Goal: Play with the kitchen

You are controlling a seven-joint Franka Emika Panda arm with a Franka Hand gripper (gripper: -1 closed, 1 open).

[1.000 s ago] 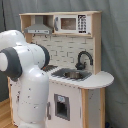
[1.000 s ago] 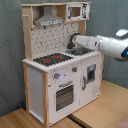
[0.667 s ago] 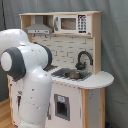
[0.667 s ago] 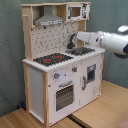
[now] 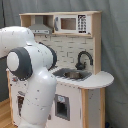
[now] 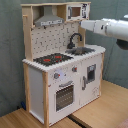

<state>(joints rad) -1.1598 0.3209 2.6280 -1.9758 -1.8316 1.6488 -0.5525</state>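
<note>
Reaching: our gripper hovers above the tap and sink; finger state we cannot tell. Kitchen stands on the wood floor. Approach step, we judge; the gripper is moving up.

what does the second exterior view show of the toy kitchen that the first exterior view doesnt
Only the first exterior view shows the robot arm's bulky white joints up close, hiding the kitchen's left part.

Only the second exterior view shows the black hob with red rings, the oven door with its window and the knobs above it. The arm's slim white forearm reaches in from the second exterior view's right.

Both share the tall white and light-wood toy kitchen, its grey sink, curved black tap and grey hood.
</note>
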